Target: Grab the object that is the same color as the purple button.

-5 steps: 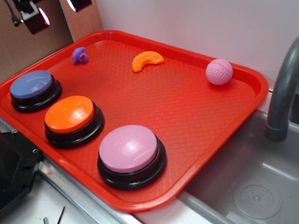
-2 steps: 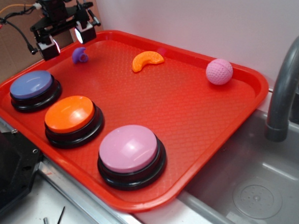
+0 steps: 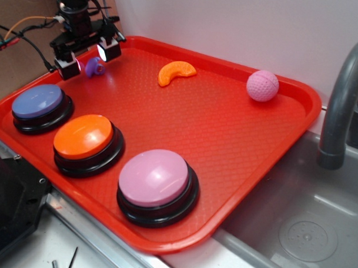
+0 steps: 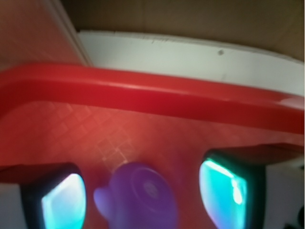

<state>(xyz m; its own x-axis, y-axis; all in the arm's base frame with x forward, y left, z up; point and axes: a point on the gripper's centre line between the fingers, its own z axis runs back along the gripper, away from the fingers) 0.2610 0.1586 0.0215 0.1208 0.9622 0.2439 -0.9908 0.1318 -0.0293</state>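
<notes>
Nearest the exterior camera, the pinkish-lilac button [image 3: 157,180] is sitting at the front edge of the red tray [image 3: 226,141], with the orange button [image 3: 84,139] just behind it and the purple button [image 3: 39,104] farther along the same row. That blue-violet dome is giving the colour to match, which is why the claw [image 3: 87,59] is hanging past the row, at the tray's far left corner, and not over the other toys.

There the small purple object [image 3: 95,66] is lying on the tray floor, close under the far rim. The claw is standing open with a finger on either side of it. In the wrist view the object [image 4: 138,195] is sitting between the two glowing pads [image 4: 64,200], nearer the left one, with a gap showing on each side, so nothing is being gripped yet. Judging by this, the claw is lined up so that closing should catch the toy.

The tray's raised rim [image 4: 143,95] is running just behind the toy and could crowd the fingers if they drift outward. The orange crescent slice [image 3: 176,73] and the pink dimpled ball [image 3: 262,86] are resting well apart to the right, out of the way. Beyond the tray's right side, the grey faucet [image 3: 342,104] is standing over a sink [image 3: 299,226].
</notes>
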